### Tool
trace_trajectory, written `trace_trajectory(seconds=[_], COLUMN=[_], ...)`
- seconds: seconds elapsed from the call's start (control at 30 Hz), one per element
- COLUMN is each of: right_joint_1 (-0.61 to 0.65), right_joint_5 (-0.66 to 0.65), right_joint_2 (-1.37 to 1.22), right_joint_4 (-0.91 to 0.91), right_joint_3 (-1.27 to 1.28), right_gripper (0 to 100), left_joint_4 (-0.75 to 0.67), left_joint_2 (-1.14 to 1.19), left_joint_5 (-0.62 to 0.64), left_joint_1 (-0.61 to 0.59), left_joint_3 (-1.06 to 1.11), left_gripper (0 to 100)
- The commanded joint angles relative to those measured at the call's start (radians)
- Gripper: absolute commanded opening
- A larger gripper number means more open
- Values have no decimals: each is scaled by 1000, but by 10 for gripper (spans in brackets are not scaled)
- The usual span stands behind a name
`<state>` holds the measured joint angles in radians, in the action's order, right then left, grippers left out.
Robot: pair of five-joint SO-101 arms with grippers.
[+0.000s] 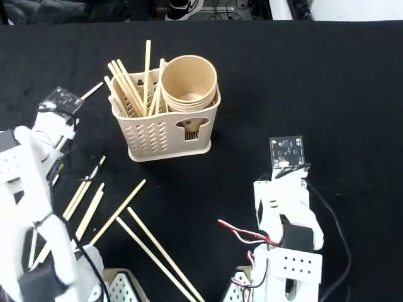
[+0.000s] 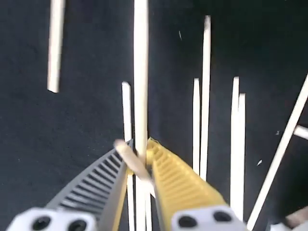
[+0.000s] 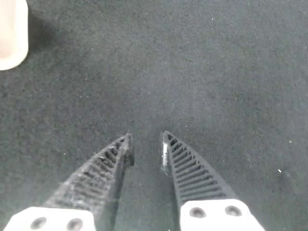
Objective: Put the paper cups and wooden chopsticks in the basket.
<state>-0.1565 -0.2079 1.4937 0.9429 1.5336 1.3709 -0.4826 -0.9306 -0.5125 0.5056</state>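
The white plastic arms carry black motors, a black circuit board at each wrist and, on the right, red and black wires; the left hand has ribbed fingers, grey and yellow, the right hand two dark ones.

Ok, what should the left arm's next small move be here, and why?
Probably lift the left claw straight up. Its jaws look closed on one chopstick, while other chopsticks lie loose right beside it, so rising first should clear them before carrying it toward the basket, where the paper cups already sit.
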Motion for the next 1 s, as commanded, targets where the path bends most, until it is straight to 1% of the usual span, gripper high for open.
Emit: trace_trajectory(seconds=[0.0,0.07,0.17,0.3,0.43,0.6,0.77,0.87,0.97], right_joint_1=[12,12,12,12,12,12,12,12,12], right_joint_5=[6,6,6,6,6,6,6,6,6], right_joint_2=[7,7,7,7,7,7,7,7,7], right_joint_4=[-15,-15,-15,-15,-15,-15,-15,-15,-15], right_joint_3=[-5,-5,-7,-7,-7,-7,-7,-7,-7], right_gripper=[103,103,103,103,103,103,103,103,103], left_joint_4=[66,89,87,49,-2,-75,-224,-365,-562], left_joint_2=[-120,-161,-238,-364,-516,-703,-872,-947,-967], left_joint_5=[38,64,126,232,331,505,789,954,987], left_joint_1=[76,108,147,174,176,176,176,186,285], left_joint_3=[-12,-15,-21,-15,-10,-10,-8,21,96], left_gripper=[29,29,29,29,29,29,29,29,29])
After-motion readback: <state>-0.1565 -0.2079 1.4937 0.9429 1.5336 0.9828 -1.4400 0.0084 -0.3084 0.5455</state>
